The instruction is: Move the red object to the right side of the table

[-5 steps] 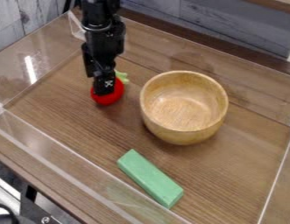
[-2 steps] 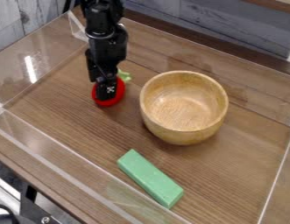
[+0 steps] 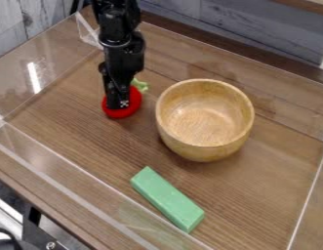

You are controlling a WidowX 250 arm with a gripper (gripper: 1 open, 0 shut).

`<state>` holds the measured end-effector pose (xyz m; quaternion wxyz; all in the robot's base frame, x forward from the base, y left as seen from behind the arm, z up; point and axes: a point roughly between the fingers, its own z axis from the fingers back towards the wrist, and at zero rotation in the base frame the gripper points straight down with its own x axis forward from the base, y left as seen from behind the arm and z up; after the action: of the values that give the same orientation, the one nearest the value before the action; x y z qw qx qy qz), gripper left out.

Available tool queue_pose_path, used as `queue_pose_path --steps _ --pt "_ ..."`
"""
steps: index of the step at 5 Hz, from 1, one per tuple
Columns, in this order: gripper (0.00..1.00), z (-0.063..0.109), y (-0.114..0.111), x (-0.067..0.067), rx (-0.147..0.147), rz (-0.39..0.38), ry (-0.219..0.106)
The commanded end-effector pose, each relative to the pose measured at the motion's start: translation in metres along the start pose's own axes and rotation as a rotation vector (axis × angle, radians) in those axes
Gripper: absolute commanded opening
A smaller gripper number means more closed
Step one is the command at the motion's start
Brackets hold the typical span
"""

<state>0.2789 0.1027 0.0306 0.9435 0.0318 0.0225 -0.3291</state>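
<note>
The red object (image 3: 121,110), a small round toy with a bit of green leaf showing at its right, sits on the left part of the brown wood-grain table (image 3: 72,146). My gripper (image 3: 118,99) points straight down onto it. Its black fingers are drawn in narrow against the toy's sides and cover its top. The toy still rests on the tabletop.
A wooden bowl (image 3: 165,119) stands just right of the toy, near the table's middle. A green rectangular block (image 3: 167,197) lies toward the front. Low clear acrylic walls (image 3: 72,200) border the table. Bare wood lies to the right of the bowl and at the front left.
The fingers, narrow over the toy a second ago, look just as narrow now. The hand sank slightly. The toy has stayed where it was.
</note>
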Motion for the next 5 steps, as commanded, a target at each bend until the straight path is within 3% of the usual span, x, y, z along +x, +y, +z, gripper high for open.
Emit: queue_pose_path --steps 1,2,4,5 --pt "0.0 0.011 0.011 -0.004 0.021 0.024 -0.022" --pt "0.0 0.016 0.016 -0.008 0.019 0.04 -0.025" --pt "0.0 0.014 0.017 0.01 0.016 0.03 -0.032" --pt "0.0 0.005 0.011 0.007 0.014 -0.001 -0.035"
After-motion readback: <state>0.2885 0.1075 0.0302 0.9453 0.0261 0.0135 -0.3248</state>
